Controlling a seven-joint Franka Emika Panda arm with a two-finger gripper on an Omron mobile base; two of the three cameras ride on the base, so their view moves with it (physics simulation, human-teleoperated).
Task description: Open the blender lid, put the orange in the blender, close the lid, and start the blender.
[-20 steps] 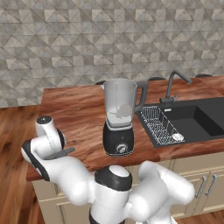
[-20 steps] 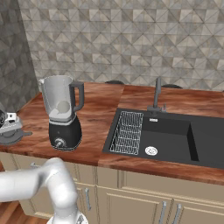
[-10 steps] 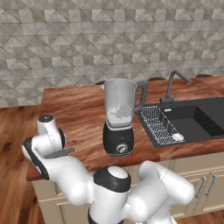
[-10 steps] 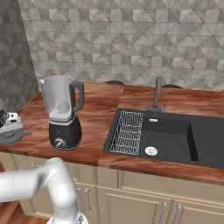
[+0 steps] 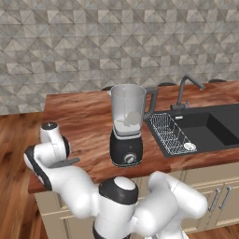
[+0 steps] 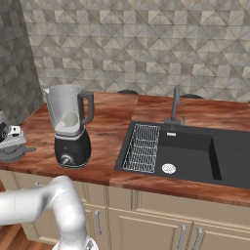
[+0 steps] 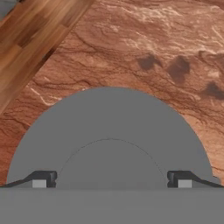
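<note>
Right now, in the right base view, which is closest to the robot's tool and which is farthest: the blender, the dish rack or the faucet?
The tool sits at the counter's far left end.
1. Blender, just beside it.
2. Dish rack, in the sink's left part.
3. Faucet, behind the sink.

Lidless blender (image 5: 127,126) stands beside the sink (image 5: 205,130).

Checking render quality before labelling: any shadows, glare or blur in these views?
Left base view: even light, sharp, faint reflection in the blender jar. Right base view: soft shadow beside the blender base on the counter. Hand view: coarse and soft, with dark shadow blotches on the wood beyond the blender lid.
</note>
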